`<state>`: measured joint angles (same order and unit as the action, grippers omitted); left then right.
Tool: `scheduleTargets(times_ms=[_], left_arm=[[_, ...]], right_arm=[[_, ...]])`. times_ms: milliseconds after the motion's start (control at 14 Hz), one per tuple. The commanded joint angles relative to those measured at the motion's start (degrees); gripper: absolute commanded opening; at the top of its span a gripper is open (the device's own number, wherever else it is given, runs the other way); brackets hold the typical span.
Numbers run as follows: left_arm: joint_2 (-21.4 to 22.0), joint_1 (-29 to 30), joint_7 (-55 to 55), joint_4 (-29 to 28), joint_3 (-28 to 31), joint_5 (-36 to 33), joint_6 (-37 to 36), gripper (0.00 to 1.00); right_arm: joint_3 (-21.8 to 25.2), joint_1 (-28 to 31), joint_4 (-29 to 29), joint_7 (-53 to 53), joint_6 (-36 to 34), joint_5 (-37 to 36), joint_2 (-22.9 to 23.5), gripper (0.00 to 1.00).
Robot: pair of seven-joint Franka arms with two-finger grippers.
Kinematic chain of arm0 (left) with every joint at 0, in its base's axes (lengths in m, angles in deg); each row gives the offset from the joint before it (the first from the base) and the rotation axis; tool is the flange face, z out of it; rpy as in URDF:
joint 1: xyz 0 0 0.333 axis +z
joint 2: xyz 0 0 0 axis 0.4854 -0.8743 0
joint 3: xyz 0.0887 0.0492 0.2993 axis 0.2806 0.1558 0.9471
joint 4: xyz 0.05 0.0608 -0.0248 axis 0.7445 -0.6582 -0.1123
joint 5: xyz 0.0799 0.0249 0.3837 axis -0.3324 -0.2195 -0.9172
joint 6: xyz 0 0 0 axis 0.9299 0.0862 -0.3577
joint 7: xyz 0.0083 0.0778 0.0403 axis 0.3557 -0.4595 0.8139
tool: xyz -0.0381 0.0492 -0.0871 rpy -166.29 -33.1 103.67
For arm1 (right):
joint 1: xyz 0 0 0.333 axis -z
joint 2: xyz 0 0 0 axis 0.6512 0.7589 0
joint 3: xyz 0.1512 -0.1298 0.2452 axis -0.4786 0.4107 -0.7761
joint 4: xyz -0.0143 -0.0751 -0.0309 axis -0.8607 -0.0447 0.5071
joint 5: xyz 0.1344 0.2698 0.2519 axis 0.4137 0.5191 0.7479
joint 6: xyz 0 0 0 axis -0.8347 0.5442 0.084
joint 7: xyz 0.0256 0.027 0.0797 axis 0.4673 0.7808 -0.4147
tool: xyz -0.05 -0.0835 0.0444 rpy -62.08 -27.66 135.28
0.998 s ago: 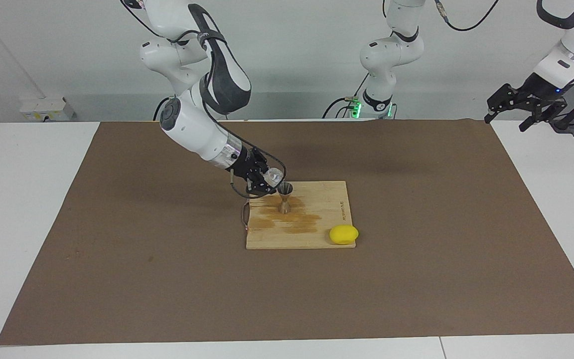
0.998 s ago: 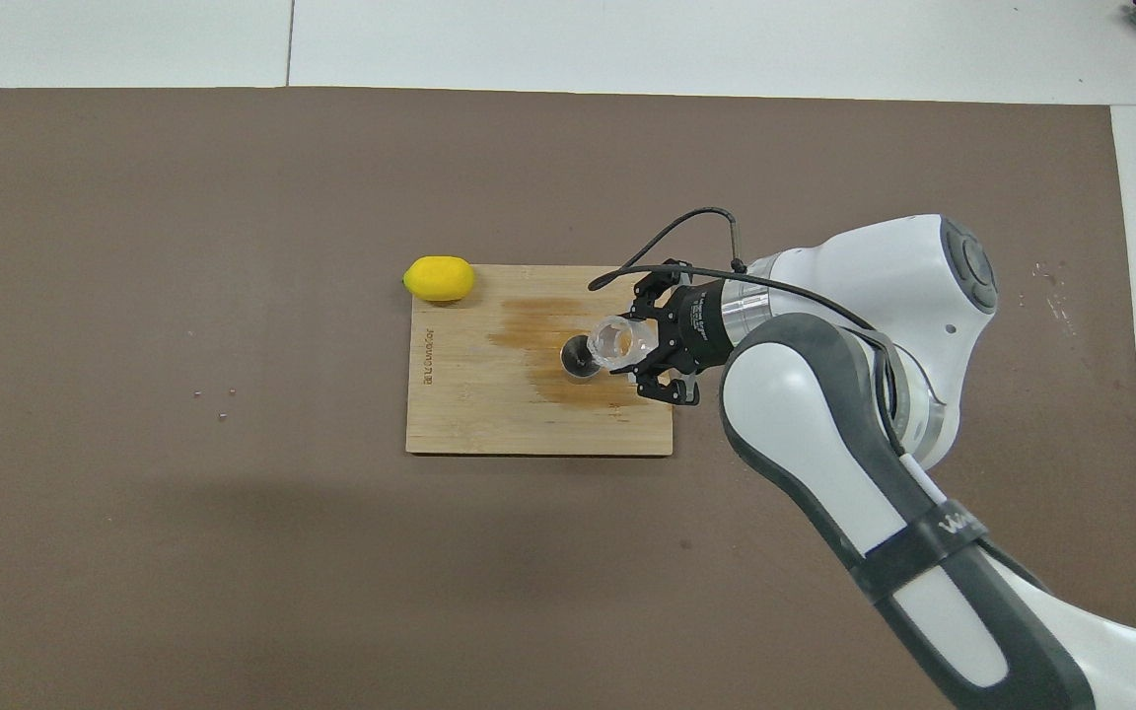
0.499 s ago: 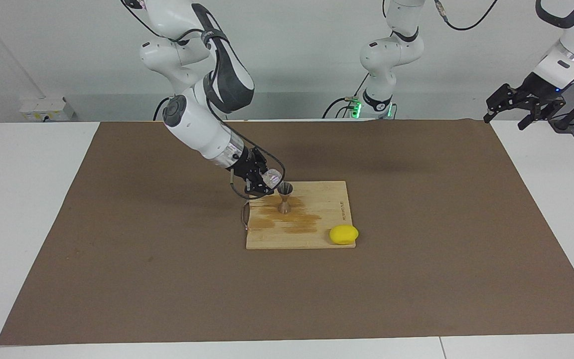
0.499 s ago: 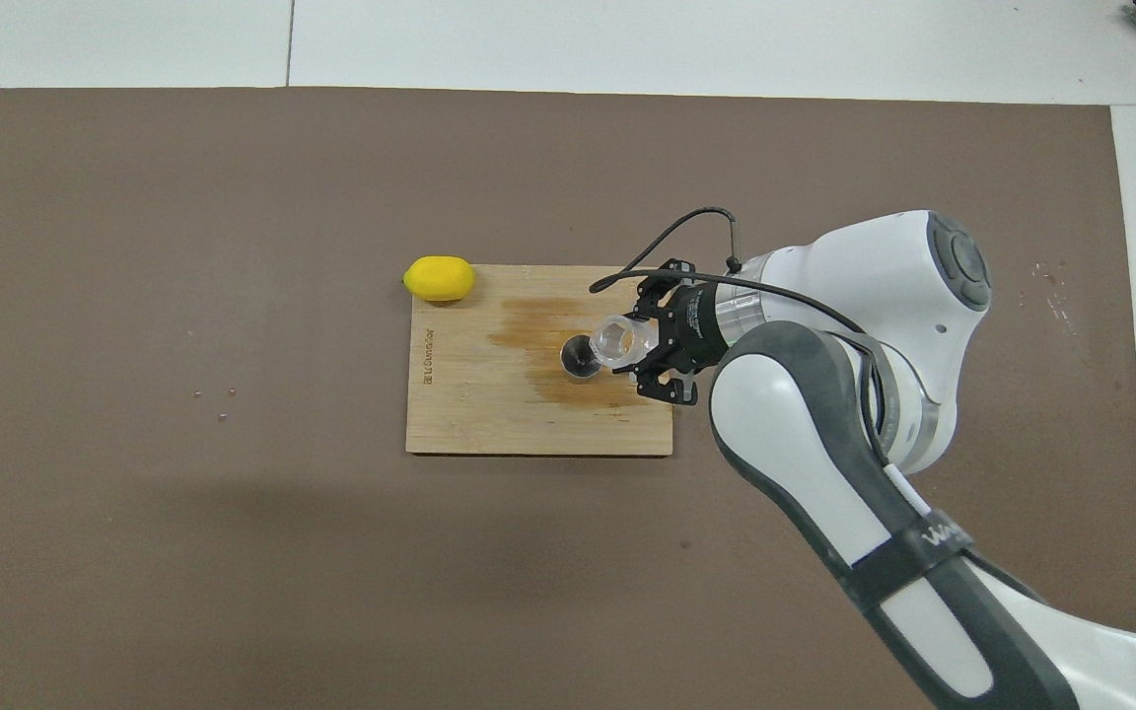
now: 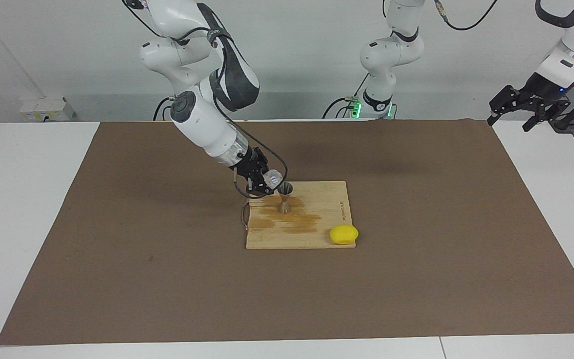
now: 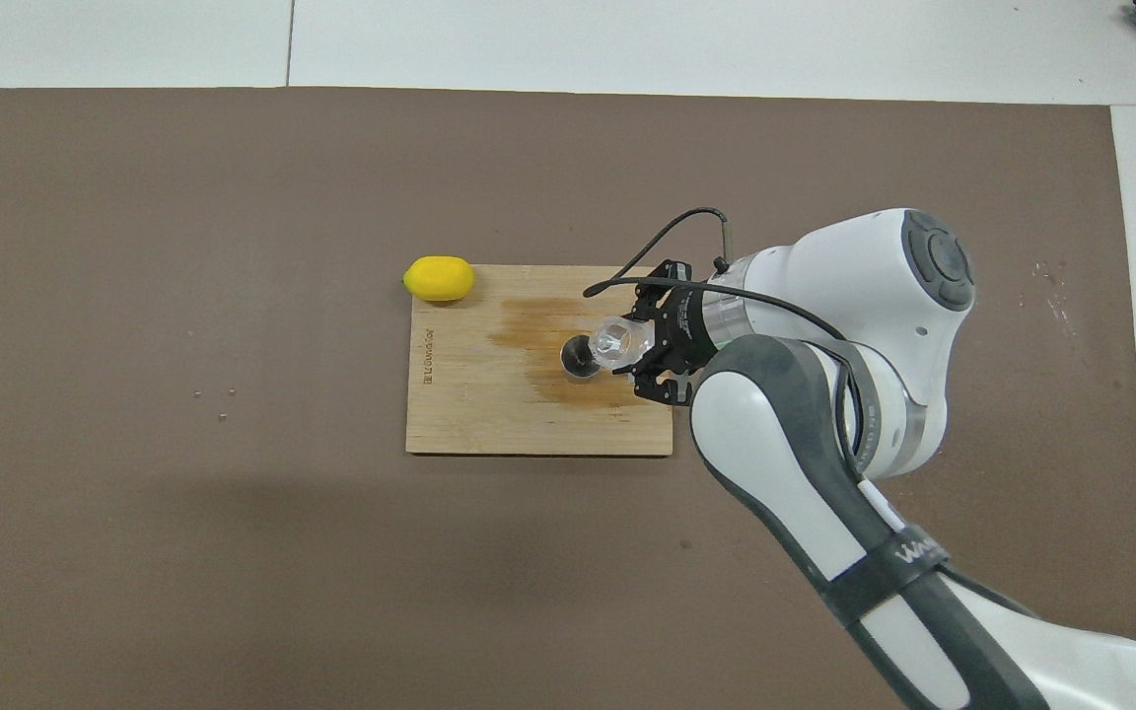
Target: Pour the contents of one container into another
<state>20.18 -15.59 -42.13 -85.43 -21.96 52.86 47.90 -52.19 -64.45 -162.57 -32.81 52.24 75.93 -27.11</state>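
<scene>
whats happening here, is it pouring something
Yes. The right gripper is shut on a small clear glass tumbler, tipped with its mouth at the rim of a steel jigger. The jigger stands upright on a stained wooden board, and a lemon sits at a board corner. The left gripper waits open, raised off toward its own end of the table.

Facing view is taken from high across the table, aimed at the robots' bases. Overhead view is shot steeply down from above the robots' end, closer in. Both are centred on the cutting board [image 5: 312, 227] [image 6: 469, 414] w/ brown mat [image 5: 416, 279] [image 6: 183, 296].
</scene>
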Motion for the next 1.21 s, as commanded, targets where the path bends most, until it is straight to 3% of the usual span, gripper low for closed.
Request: scheduleTargets(times_ms=[0,143,570,1141], left_arm=[[1.17,-4.11,3.28,-1.32,0.59,-5.60,2.25,1.00],[1.26,-8.34,5.21,-1.84,0.59,-9.85,3.58,1.00],[1.96,-10.64,6.89,-2.63,1.12,-9.68,0.95,1.00],[2.75,-12.31,7.94,-5.53,1.21,-9.32,5.60,1.00]], right_arm=[[0.15,-0.88,1.34,-3.02,0.83,-2.53,0.85,0.00],[0.15,-0.97,1.43,-4.60,0.83,-4.20,0.85,0.00],[0.15,-1.93,1.43,-8.55,2.24,-7.36,0.94,0.00],[0.15,-2.28,1.35,-9.70,2.33,-10.35,0.94,0.00]])
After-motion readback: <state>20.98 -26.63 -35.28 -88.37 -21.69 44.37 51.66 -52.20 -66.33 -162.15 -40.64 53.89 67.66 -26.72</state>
